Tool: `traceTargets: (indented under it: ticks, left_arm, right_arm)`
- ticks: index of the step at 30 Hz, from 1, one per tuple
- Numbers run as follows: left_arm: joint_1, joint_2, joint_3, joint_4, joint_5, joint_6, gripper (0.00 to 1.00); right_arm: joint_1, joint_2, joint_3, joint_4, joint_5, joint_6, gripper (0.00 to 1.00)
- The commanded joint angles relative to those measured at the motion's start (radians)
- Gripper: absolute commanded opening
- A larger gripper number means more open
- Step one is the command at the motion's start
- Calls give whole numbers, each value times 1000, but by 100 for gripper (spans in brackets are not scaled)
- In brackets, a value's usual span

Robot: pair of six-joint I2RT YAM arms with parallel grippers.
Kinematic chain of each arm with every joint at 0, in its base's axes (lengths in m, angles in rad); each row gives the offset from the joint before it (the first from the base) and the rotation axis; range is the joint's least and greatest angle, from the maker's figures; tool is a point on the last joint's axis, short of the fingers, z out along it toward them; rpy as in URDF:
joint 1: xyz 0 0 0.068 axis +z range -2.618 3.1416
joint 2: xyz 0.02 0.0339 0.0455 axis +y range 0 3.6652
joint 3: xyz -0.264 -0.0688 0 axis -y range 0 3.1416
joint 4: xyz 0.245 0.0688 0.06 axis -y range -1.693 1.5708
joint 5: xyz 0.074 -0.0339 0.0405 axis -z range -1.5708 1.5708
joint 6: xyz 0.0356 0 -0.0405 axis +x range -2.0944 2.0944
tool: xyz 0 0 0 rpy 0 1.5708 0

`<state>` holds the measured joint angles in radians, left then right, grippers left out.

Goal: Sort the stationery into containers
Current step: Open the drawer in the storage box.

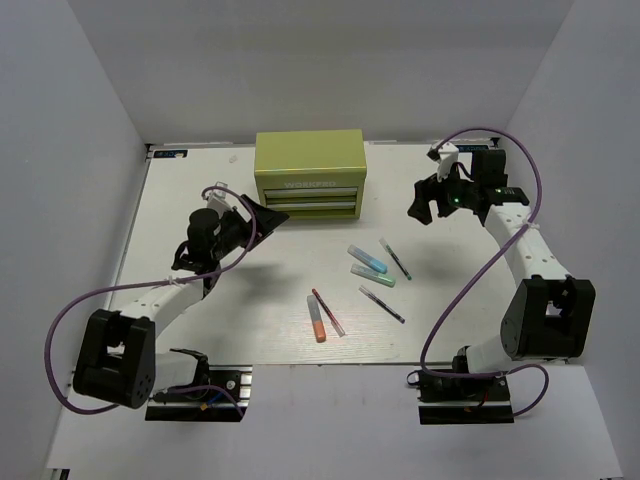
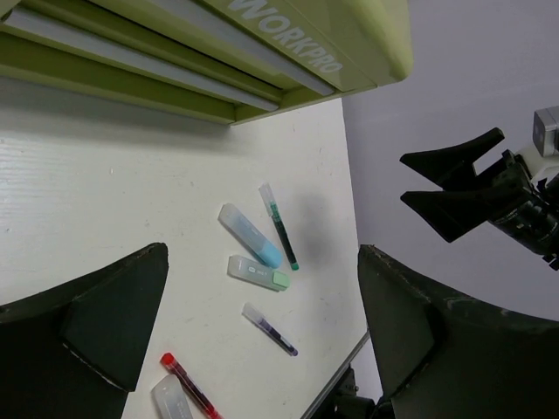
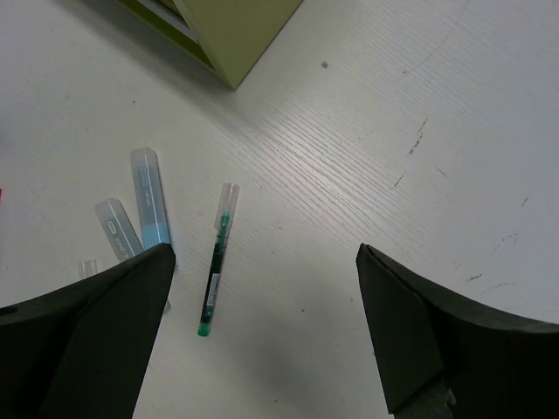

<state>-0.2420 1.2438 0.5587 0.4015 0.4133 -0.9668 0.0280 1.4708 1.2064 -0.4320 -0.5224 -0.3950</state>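
The yellow-green chest (image 1: 308, 170) stands at the back middle of the table, its drawers shut. The pens lie loose in front of it: an orange marker (image 1: 318, 318), a thin red-white pen (image 1: 327, 311), a light blue marker (image 1: 367, 259), a teal marker (image 1: 372, 275), a dark green pen (image 1: 395, 257) and a dark purple pen (image 1: 382, 304). My left gripper (image 1: 262, 215) hangs open and empty left of the chest front. My right gripper (image 1: 422, 208) hangs open and empty right of the chest, above the green pen (image 3: 217, 259). The left wrist view shows the light blue marker (image 2: 250, 236), teal marker (image 2: 258, 272) and purple pen (image 2: 270, 329).
The white table (image 1: 180, 300) is bounded by grey walls on the left, right and back. The chest corner (image 3: 231, 30) shows at the top of the right wrist view. The right gripper (image 2: 454, 188) shows in the left wrist view, off to the right.
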Motion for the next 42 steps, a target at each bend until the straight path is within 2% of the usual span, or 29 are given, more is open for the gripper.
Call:
traceTargets:
  ticks: [1,7,14,20,23,26,31,33,35,37,39,42]
  left_arm:
    - [-19,26,44,-29,-38,11,100]
    - [-54,77,96,-29,-59,11,100]
    - [-74,86,96,-47,-87,29,100]
    - [-94,100,96,-47,-151,19,100]
    - [-115,118,107,-29,-197,10,100]
    - [-125,141,107,-4,-243,-22,100]
    - [-154,181,116,46,-323,-81,95]
    - [-154,203,116,62,-332,-90,95]
    - [-164,203,127,72,-364,-101,90]
    - [-174,203,127,83,-402,-110,89]
    - [-184,212,127,111,-435,-131,84]
    - [-197,236,116,190,-508,-164,78]
  right_arm:
    - [-2,-35,-24,41,-8,-19,90]
    - [-3,-56,-44,35,-108,-160,90]
    - [-2,-46,-60,13,-107,-160,90]
    - [4,-66,-96,108,-31,-122,90]
    - [3,-99,-103,166,-63,-131,90]
    - [35,-144,-145,219,-122,-230,90]
    - [119,-153,-105,271,-122,-291,70]
    - [144,-136,-81,277,-117,-295,69]
    - [182,-122,-68,280,-104,-297,67]
    - [216,-110,-68,292,-97,-309,67]
    - [246,-104,-67,329,-76,-318,77]
    - [294,-77,-35,369,-35,-327,84]
